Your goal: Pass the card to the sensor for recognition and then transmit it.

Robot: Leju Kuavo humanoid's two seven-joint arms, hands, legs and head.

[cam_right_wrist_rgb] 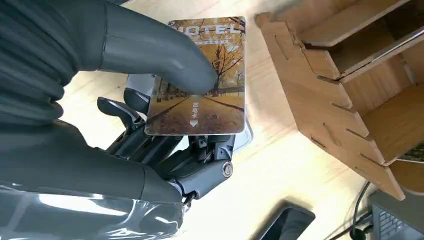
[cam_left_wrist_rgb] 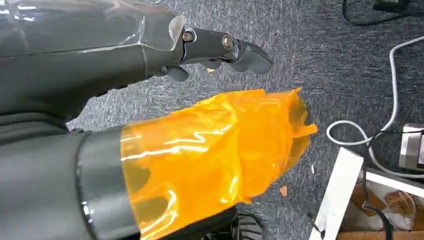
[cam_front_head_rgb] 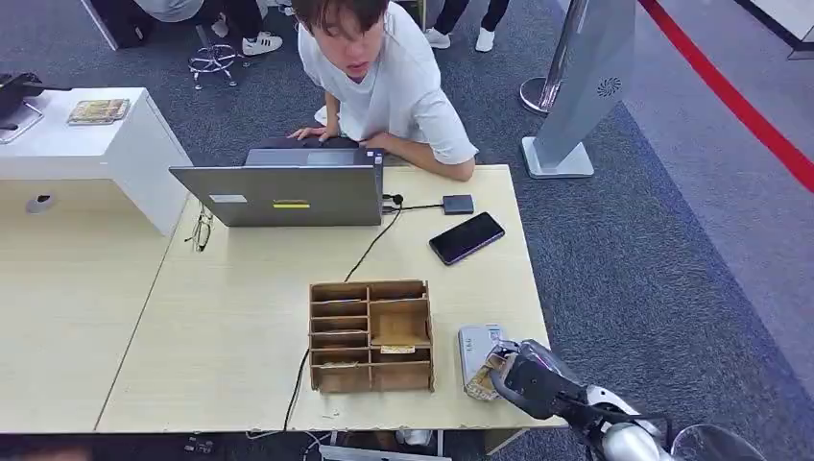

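A long pale wooden table [cam_front_head_rgb: 221, 317] runs across the scene, and a person [cam_front_head_rgb: 384, 86] in a white shirt leans on its far edge behind an open grey laptop [cam_front_head_rgb: 288, 192]. Near the middle stands the wooden organizer [cam_front_head_rgb: 370, 336], its compartments open, a cable trailing past its left side toward the near edge. Right of the laptop lie a dark phone [cam_front_head_rgb: 466, 237] and a small dark box [cam_front_head_rgb: 458, 204] just beyond it. At the near right corner sits the pale grey sensor [cam_front_head_rgb: 475, 346], and the right hand [cam_front_head_rgb: 523, 375] is right over it, pinching the card [cam_right_wrist_rgb: 205, 80] between thumb and fingers [cam_right_wrist_rgb: 145, 140]. The card carries an autumn avenue picture with "HOTEL" printed along one edge, and it lies flat just above the sensor, beside the organizer's right wall. The left hand [cam_left_wrist_rgb: 150, 100] hangs over grey carpet, thumb wrapped in orange film, fingers apart and holding nothing.
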